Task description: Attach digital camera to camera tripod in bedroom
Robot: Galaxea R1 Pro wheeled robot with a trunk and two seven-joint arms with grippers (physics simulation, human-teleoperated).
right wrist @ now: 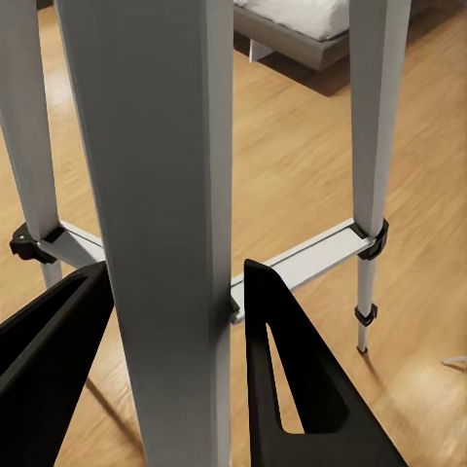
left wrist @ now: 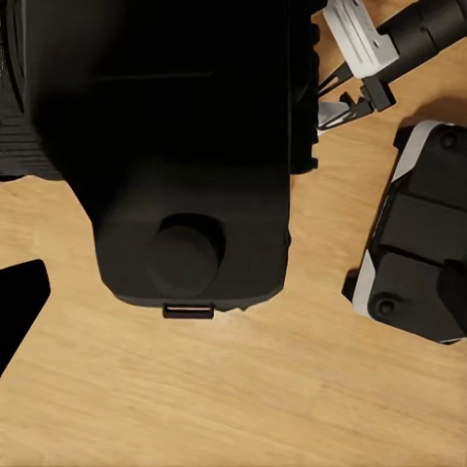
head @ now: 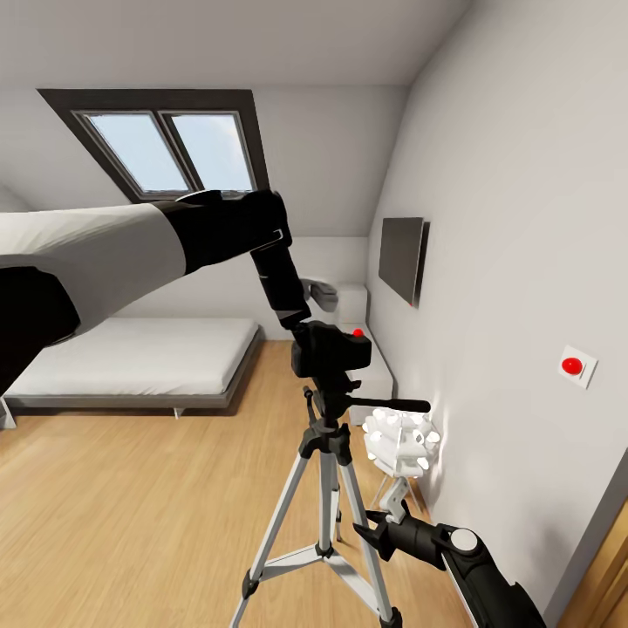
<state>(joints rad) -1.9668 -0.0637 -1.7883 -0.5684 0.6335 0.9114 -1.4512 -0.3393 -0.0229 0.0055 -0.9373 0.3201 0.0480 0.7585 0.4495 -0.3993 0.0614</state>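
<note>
The black digital camera [head: 333, 349], red dot on top, sits on the head of the camera tripod [head: 327, 471] in the bedroom. My left gripper [head: 303, 328] is right at the camera's upper left side. In the left wrist view the camera [left wrist: 185, 146] lies close below, and one finger [left wrist: 21, 311] stands apart from it with floor showing between, so the gripper is open. Low at the right, my right gripper [head: 373, 529] is shut on a silver tripod leg [right wrist: 161, 214], with a fingertip [right wrist: 277, 321] on either side of it.
A white spiky globe lamp [head: 401, 440] stands beside the tripod against the right wall. The black pan handle [head: 392, 405] points toward it. The grey bed [head: 131, 358] lies at the left, the wall TV [head: 403, 257] hangs on the right, and my own base [left wrist: 418, 263] is near the tripod's feet.
</note>
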